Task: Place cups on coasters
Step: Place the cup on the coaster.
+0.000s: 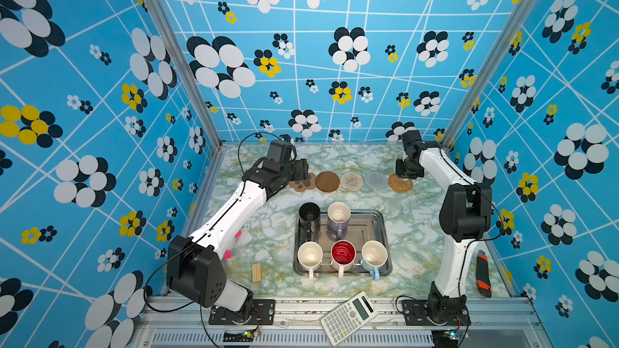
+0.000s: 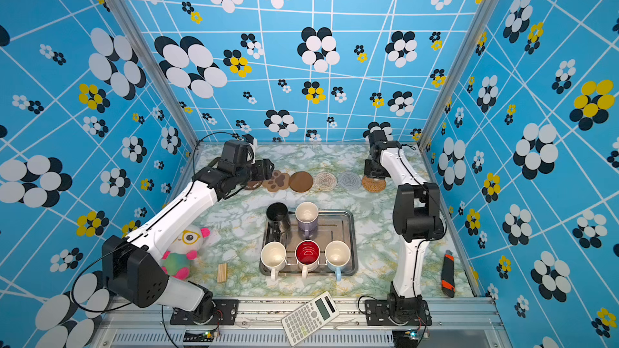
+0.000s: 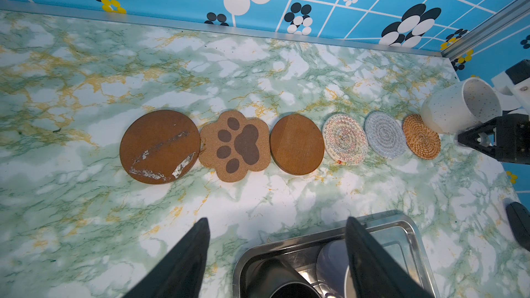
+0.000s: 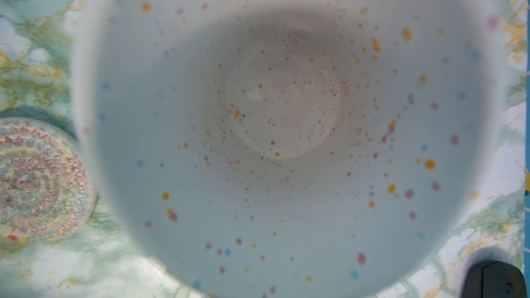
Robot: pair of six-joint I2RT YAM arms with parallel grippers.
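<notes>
Six coasters lie in a row at the back of the table: a brown disc (image 3: 159, 146), a paw-print one (image 3: 235, 146), a second brown disc (image 3: 296, 144), a cream crocheted round (image 3: 345, 139), a grey-blue round (image 3: 384, 134) and a tan rattan round (image 3: 421, 140). My right gripper (image 3: 466, 139) is shut on the speckled cream cup (image 4: 286, 139), which hangs tilted at the rattan coaster's outer edge. The black (image 1: 309, 217), lavender (image 1: 338, 219), white (image 1: 310, 256), red-inside (image 1: 343, 254) and light blue (image 1: 374, 256) cups stand in the metal tray (image 1: 380, 219). My left gripper (image 3: 276, 220) is open and empty, near the left end of the coaster row.
A plush toy (image 2: 184, 249) and a small wooden block (image 1: 256, 272) lie at the front left. A calculator (image 1: 348, 318) rests on the front rail and a utility knife (image 1: 483, 274) lies along the right wall. Patterned walls close in the back and both sides.
</notes>
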